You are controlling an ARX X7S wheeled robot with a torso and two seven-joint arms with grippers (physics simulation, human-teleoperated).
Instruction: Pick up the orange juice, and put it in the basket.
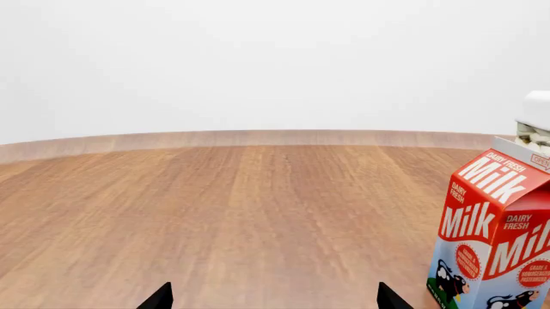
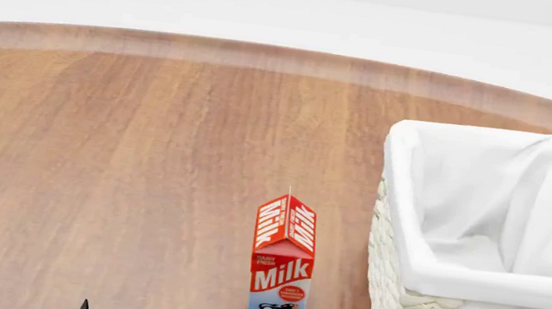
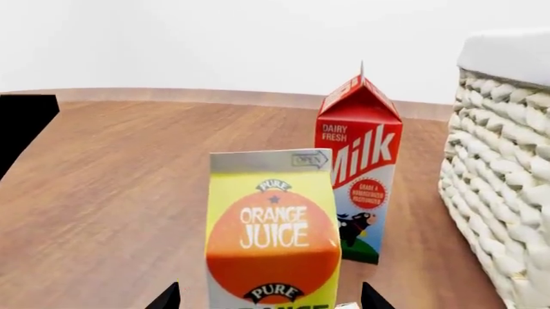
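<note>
Nearest item: orange juice carton [image 3: 272,228], upright on the wooden table [image 2: 126,175], framed by the spread fingertips of my right gripper [image 3: 270,297], not yet pinched.
Left gripper [image 1: 273,297]: spread, holding nothing.
Risk, toppling: milk carton [image 3: 359,168] stands just behind the juice; a deep push could knock either over.
Risk, slip: carton faces look smooth; a shallow pinch may let it tilt.
Risk, collision: basket [image 2: 471,283] stands near on my right; a low carry could strike its rim.
Count: one juice, one milk, one basket.
</note>
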